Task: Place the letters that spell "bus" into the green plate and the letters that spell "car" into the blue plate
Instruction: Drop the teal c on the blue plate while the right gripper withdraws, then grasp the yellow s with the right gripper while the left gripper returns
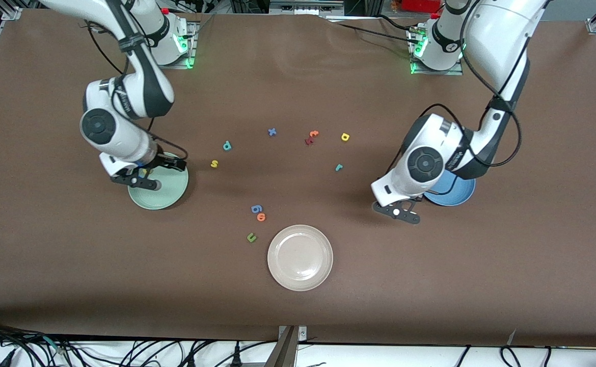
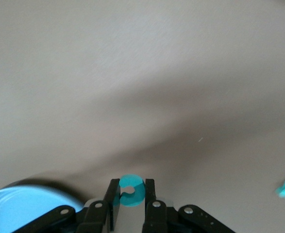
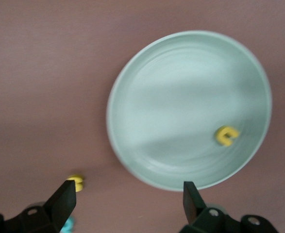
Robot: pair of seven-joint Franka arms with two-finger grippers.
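Note:
My left gripper [image 2: 131,188] is shut on the teal "c" [image 2: 131,194] and hangs over the bare table [image 1: 399,211] beside the blue plate [image 1: 456,196], whose rim [image 2: 16,208] shows in the left wrist view. My right gripper [image 1: 142,181] hangs open and empty over the edge of the green plate [image 1: 168,196]. In that plate [image 3: 181,107] lies the yellow-orange "u" [image 3: 226,135]. The yellow "s" [image 1: 214,163] and teal "b" [image 1: 227,146] lie on the table beside the green plate. The yellow "a" [image 1: 345,136] and teal "r" [image 1: 339,167] lie toward the blue plate.
A beige plate [image 1: 300,250] sits nearest the front camera. Near it lie an olive "u" [image 1: 251,237], a small orange letter [image 1: 261,217] and a blue "g" [image 1: 256,208]. A blue "x" [image 1: 272,132], an orange "t" [image 1: 314,134] and a dark red letter [image 1: 308,140] lie mid-table.

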